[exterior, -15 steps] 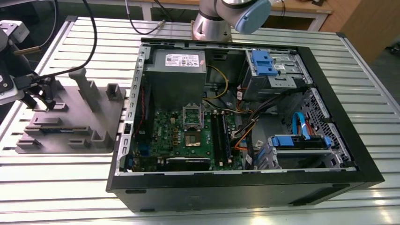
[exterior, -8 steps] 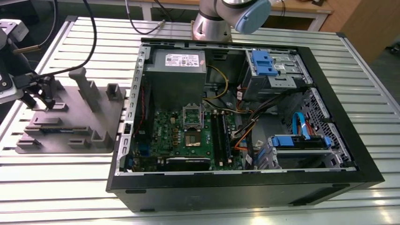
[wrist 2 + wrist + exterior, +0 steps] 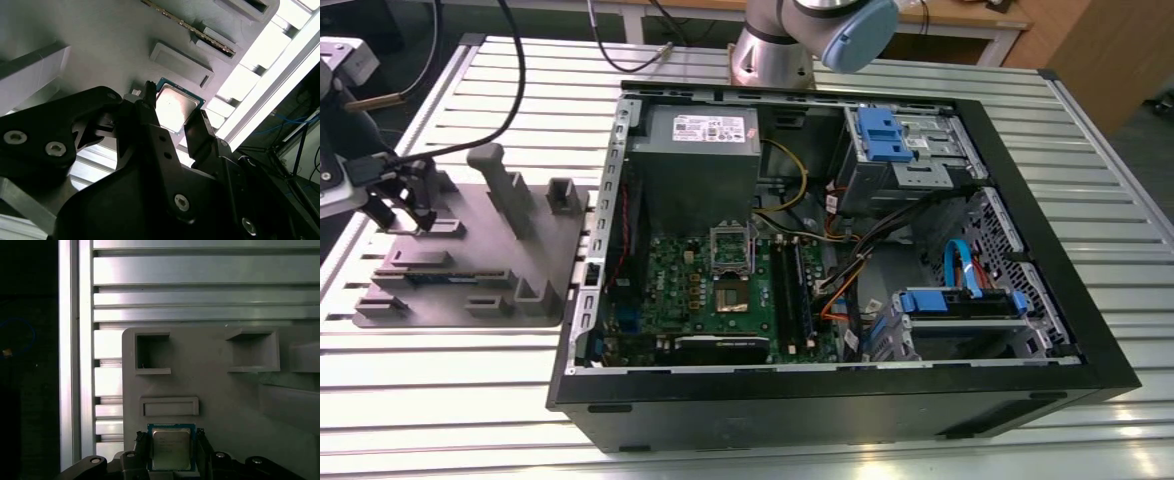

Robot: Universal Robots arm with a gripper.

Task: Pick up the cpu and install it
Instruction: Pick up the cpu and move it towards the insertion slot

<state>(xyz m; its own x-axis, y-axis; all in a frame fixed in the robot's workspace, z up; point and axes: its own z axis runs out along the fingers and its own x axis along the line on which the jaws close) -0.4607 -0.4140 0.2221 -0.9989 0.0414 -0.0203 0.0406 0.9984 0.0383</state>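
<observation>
**benchrat:** Exterior view, starting from the exterior view's left. The gripper (image 3: 400, 218) is down at the end of the grey tray (image 3: 470, 243) on that side. Where's the cpu though?

**solder_sam:** It's in the gripper, at the tray, at that same end. In the first wrist view the cpu (image 3: 171, 449) is held over the tray's grey surface, near its edge, just below a shallow slotted block. The fingers (image 3: 141, 446) are on two opposite sides of it, right up against its edges, so I'd say they're clamped on the cpu. I can't tell if it's off the tray yet.

**benchrat:** Good place to grab it?

**solder_sam:** I think so, the side edges are the only safe place. It's a light, stiff little square with a slick metal top. The underside is probably the delicate part, so a gentle squeeze should do, and I'd keep it level. It's thin, so there's not much for the pads to bite on, and a crooked grip could let it tip out.

**benchrat:** And to the tray's right in the exterior view?

**solder_sam:** That's the open computer case (image 3: 854, 398). The green motherboard (image 3: 678, 272) is inside it, and the socket (image 3: 731, 250) is well apart from the tray.
</observation>
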